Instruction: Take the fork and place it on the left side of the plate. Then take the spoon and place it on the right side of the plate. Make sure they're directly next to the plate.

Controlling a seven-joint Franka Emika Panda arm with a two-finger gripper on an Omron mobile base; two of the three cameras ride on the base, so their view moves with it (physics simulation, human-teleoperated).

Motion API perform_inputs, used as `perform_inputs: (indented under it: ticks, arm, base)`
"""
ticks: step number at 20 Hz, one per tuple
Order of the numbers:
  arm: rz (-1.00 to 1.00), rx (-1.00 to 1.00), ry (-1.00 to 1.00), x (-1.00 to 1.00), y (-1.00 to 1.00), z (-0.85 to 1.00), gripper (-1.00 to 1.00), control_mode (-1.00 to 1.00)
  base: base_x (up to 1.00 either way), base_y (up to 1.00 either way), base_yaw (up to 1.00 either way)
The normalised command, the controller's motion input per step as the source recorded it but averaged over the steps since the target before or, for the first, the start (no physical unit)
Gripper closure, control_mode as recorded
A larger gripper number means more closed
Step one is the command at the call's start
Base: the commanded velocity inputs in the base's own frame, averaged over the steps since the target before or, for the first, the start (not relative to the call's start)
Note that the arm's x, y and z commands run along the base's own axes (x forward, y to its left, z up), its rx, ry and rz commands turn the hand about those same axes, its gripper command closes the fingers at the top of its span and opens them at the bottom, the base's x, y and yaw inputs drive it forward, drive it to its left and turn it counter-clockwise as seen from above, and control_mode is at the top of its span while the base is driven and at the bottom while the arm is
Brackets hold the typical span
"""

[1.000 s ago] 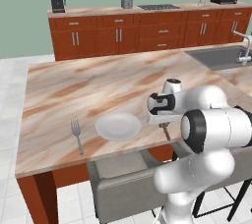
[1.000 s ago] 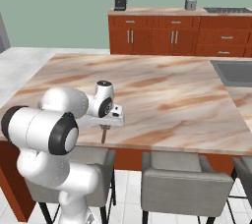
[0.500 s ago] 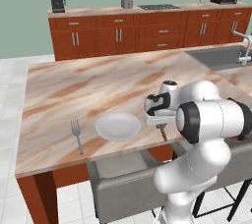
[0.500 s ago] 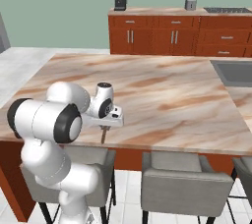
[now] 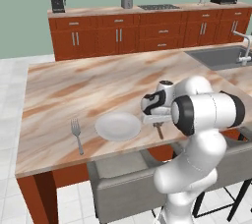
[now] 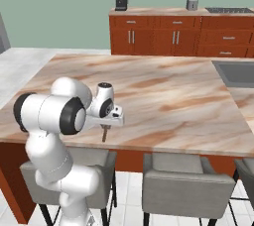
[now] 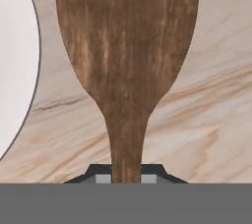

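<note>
The white plate [image 5: 118,126] lies near the island's front edge, and the grey fork [image 5: 76,134] lies on the counter a short way to its left. My gripper [image 5: 156,121] points down just right of the plate and is shut on the brown wooden spoon [image 5: 159,130], whose handle sticks out toward the front edge. In the hand view, the fingertips [image 7: 103,178] press both sides of the spoon's handle [image 7: 126,159]; its bowl extends ahead, low over the counter, and the plate's rim [image 7: 19,61] is close by on the left. In the right base view, the gripper [image 6: 105,125] holds the spoon [image 6: 104,134].
The marble island [image 5: 88,85] stretches back and left of the plate. A sink [image 5: 221,56] with a faucet is set in at the far right. Grey stools [image 5: 123,188] stand under the front edge. Wooden cabinets [image 5: 118,34] line the back wall.
The gripper with the spoon has shifted slightly left, closer to the plate, and the arm's elbow has swung over. Plate and fork have stayed in place.
</note>
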Motion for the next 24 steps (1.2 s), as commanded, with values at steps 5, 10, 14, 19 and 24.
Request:
perform_inputs:
  ticks: [5,10,14,19,24]
  arm:
    - [0.00,0.00,0.00,0.27,0.05,-0.10,1.00,-1.00]
    - [0.00,0.00,0.00,0.07,0.08,-0.25,1.00,-1.00]
    - [0.00,0.00,0.00,0.01,0.05,-0.24,1.00,-1.00]
    - [0.00,0.00,0.00,0.01,0.02,-0.21,1.00,-1.00]
    - [0.00,0.00,-0.01,-0.02,0.11,-0.15,-1.00,-1.00]
  base:
    - [0.00,0.00,0.00]
    - [0.00,0.00,0.00]
    - [0.00,0.00,0.00]
    - [0.00,0.00,0.00]
    - [0.00,0.00,0.00]
